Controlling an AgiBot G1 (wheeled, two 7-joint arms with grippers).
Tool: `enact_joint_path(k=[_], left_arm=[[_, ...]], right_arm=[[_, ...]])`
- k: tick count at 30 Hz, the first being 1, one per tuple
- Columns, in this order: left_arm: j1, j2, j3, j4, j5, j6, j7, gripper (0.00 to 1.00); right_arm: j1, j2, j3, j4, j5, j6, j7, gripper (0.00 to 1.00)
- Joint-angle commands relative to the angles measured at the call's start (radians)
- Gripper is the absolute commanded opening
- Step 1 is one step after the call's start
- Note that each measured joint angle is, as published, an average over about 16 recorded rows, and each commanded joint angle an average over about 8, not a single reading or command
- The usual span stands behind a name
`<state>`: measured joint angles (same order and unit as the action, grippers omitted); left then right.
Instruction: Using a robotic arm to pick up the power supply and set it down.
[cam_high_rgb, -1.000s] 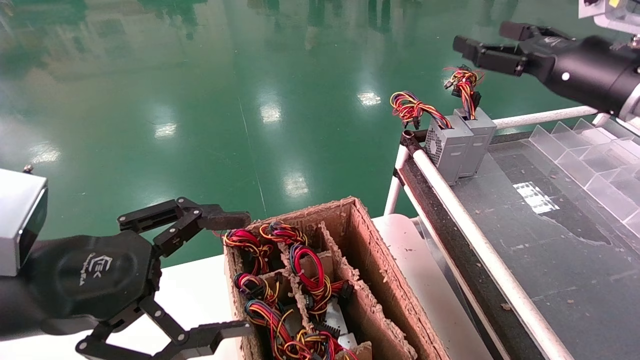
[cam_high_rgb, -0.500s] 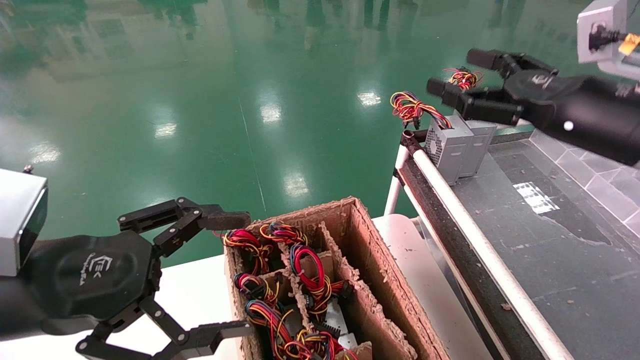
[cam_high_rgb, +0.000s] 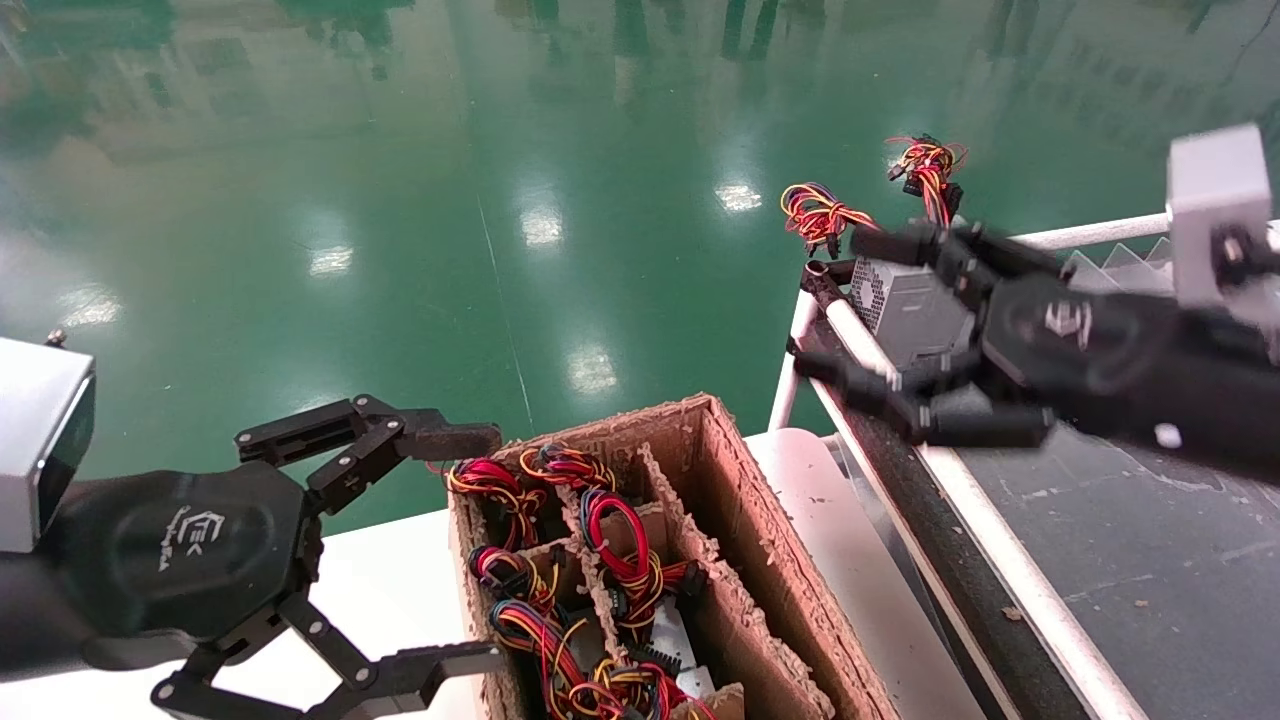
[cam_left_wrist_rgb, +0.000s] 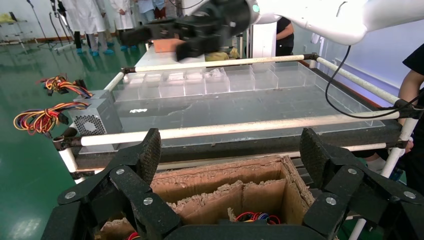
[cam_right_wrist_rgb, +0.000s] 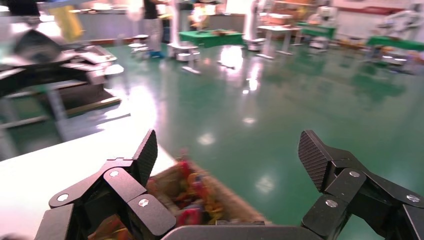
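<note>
From where I stand, the left gripper (cam_high_rgb: 470, 545) hangs at about eight o'clock in the head view, its black fingers (cam_high_rgb: 455, 440) spread wide apart on either side of the near corner of a torn cardboard box (cam_high_rgb: 745, 560), holding nothing. The box sits on a white table (cam_high_rgb: 400, 590) at six o'clock and only its left cells are stuffed with coloured wire bundles (cam_high_rgb: 610, 540). In the left wrist view the same gripper (cam_left_wrist_rgb: 230, 155) frames the box (cam_left_wrist_rgb: 225, 185) from above, fingers equally wide. Past the box, toward two o'clock, runs a dark bench (cam_high_rgb: 1150, 560) edged with a white rail (cam_high_rgb: 1000, 555). At its far corner, around one o'clock, two grey units stand touching side by side: the nearer box (cam_high_rgb: 905, 300) shows a perforated grille and a curled wire loop (cam_high_rgb: 815, 215), while the power supply (cam_high_rgb: 950, 240) stands just behind it, mostly hidden, its upright bundle of red, yellow and orange wires (cam_high_rgb: 930, 170) rising above. The right gripper (cam_high_rgb: 860, 310) is at two o'clock, blurred, directly in front of the two units, its fingers (cam_high_rgb: 895, 243) open wide, one above and one below the nearer box's face; whether they touch the metal I cannot tell. The right wrist view shows the gripper (cam_right_wrist_rgb: 227, 155) open too, with green floor (cam_right_wrist_rgb: 300, 100) beyond.
</note>
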<state>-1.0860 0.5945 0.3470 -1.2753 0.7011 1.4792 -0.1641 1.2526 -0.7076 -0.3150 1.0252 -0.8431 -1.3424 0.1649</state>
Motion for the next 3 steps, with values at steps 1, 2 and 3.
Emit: enact_joint_path(k=[1, 2, 3], left_arm=[[0.0, 0.0, 0.0, 0.0, 0.0, 0.0, 0.0, 1.0], [0.0, 0.0, 0.0, 0.0, 0.0, 0.0, 0.0, 1.0], [0.0, 0.0, 0.0, 0.0, 0.0, 0.0, 0.0, 1.0]], right_arm=[[-0.05, 0.027, 0.01, 0.072, 0.031, -0.043, 0.006, 1.0], [-0.057, 0.031, 0.011, 0.083, 0.036, -0.049, 0.007, 1.0], [-0.064, 0.035, 0.013, 0.093, 0.04, -0.055, 0.008, 1.0]])
